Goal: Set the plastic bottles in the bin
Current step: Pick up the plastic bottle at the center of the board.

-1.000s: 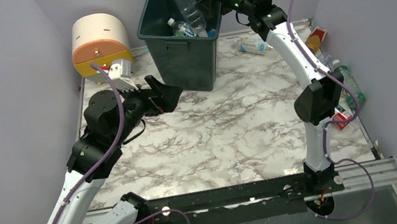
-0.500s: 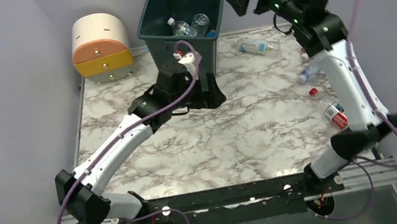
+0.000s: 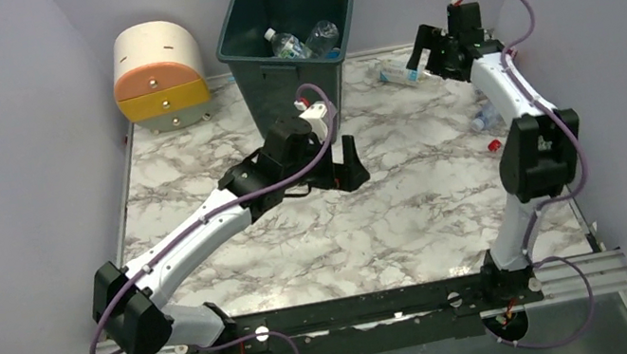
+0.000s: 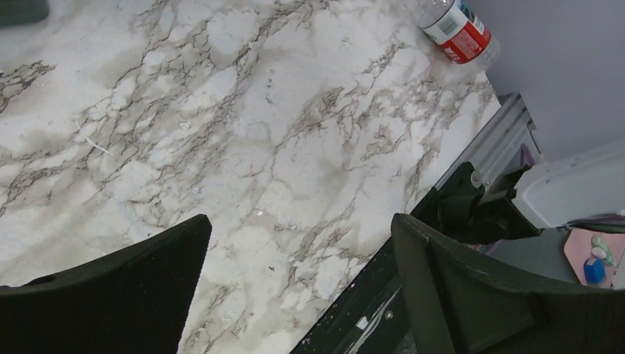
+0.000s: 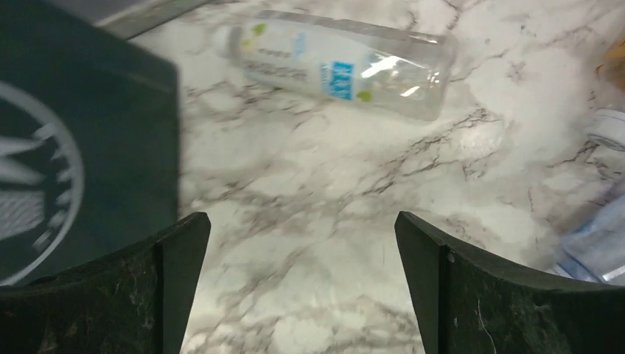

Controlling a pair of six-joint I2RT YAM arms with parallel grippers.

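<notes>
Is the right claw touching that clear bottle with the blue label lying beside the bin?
Apart. The right wrist view shows bare marble tabletop between the open right gripper and the clear bottle.

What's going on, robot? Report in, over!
Both open and empty: left gripper, right gripper. Two bottles showing in the bin. Clear bottle lying on the table, just ahead of right gripper, nothing between.

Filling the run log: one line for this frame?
left gripper: open, empty | right gripper: open, near clear bottle | bin: two bottles visible
</notes>
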